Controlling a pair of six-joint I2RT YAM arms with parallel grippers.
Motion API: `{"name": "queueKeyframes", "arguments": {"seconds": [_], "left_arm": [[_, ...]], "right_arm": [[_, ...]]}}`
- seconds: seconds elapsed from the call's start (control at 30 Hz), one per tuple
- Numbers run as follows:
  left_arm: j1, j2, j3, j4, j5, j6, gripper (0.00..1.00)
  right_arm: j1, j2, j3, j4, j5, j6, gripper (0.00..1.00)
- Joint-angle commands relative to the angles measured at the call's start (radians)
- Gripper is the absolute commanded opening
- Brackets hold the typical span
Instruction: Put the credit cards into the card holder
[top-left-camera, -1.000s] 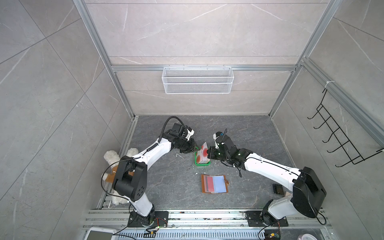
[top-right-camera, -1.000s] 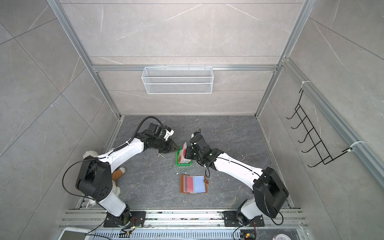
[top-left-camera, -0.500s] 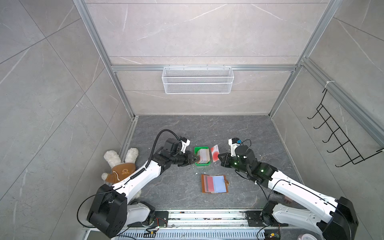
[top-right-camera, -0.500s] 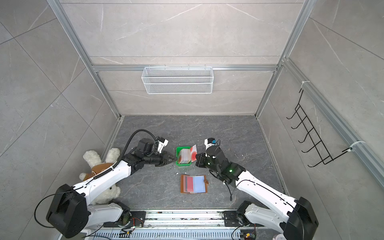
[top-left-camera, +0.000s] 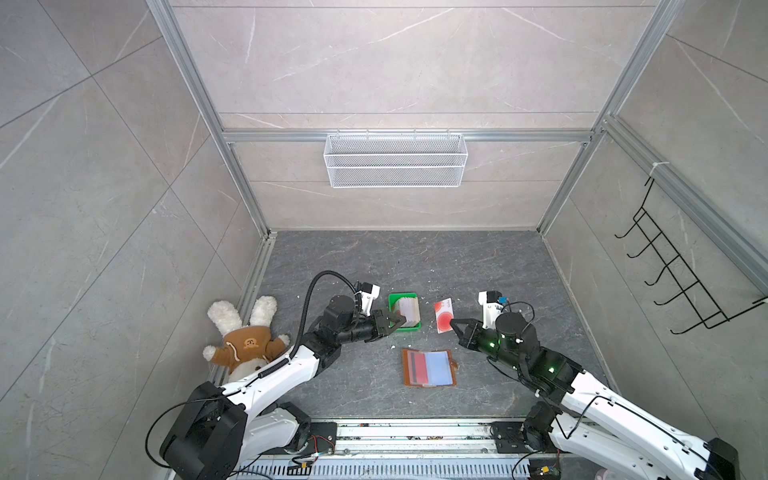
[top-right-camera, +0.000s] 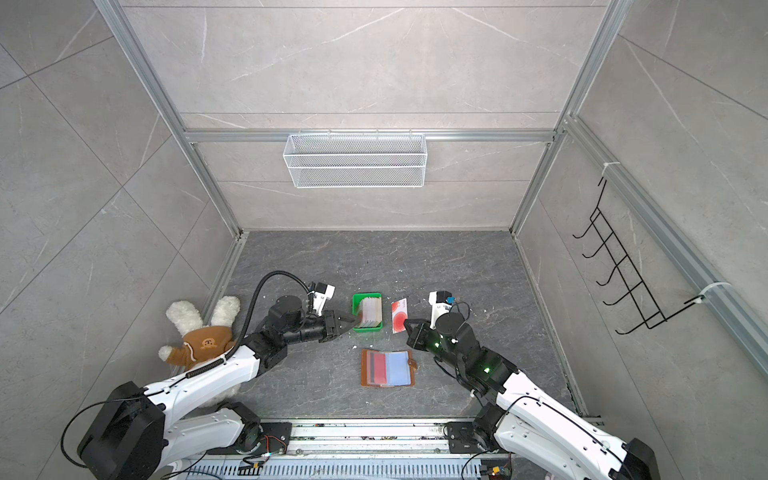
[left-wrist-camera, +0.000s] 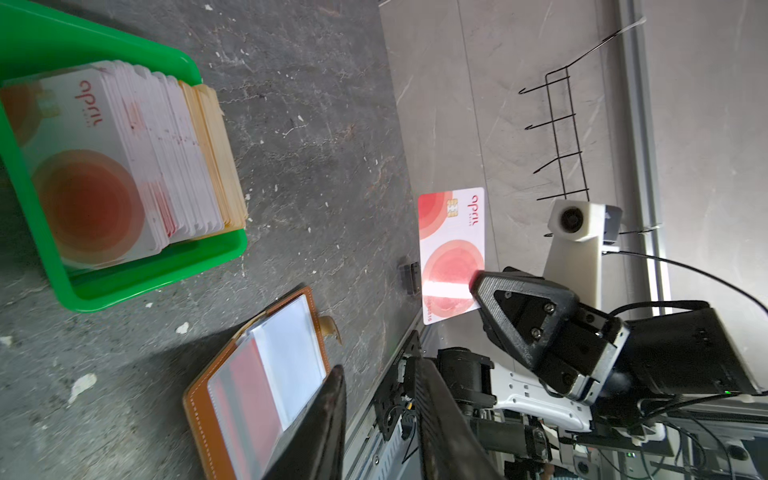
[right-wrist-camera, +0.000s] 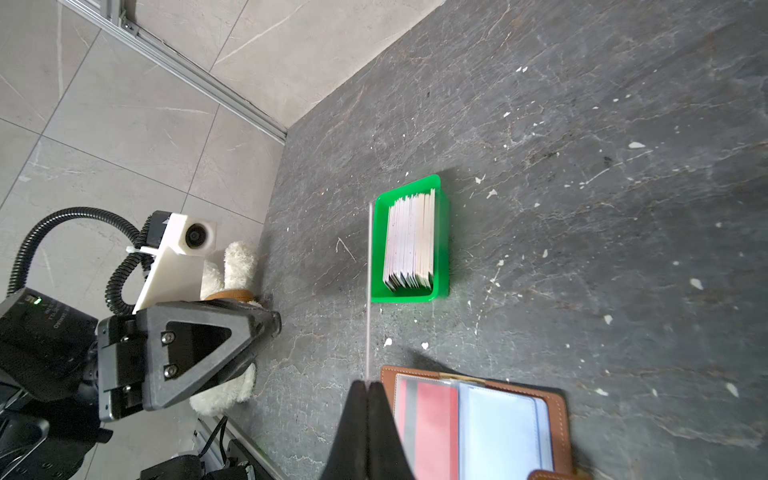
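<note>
Right gripper pinches one card upright; the open holder lies below it, toward the arm's base. Left gripper, parted and empty, hangs beside the tray of spare cards. One red card seems sleeved; most remain.

The credit cards are whitish-pink with red-orange rings (red lettering too), their tray bright green, the card holder tan with pale stitching and bluish sleeves, the surface dark veined grey.
</note>
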Motion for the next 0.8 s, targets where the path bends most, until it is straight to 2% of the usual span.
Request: {"name": "queueKeyframes", "arguments": {"seconds": [0.0, 0.27, 0.57, 0.77], "left_arm": [[-0.022, 0.011, -0.004, 0.208, 0.032, -0.083, 0.33], [-0.127, 0.100, 0.026, 0.361, 0.056, -0.105, 0.35], [-0.151, 0.176, 0.023, 0.562, 0.089, -0.181, 0.38], [-0.164, 0.192, 0.044, 0.579, 0.116, -0.181, 0.40]], "right_arm": [[0.006, -0.064, -0.036, 0.044, 0.009, 0.048, 0.00], [0.005, -0.129, -0.076, 0.103, -0.072, 0.089, 0.00], [0.005, -0.232, -0.123, 0.147, -0.113, 0.128, 0.00], [0.005, -0.242, -0.133, 0.182, -0.153, 0.147, 0.00]]}}
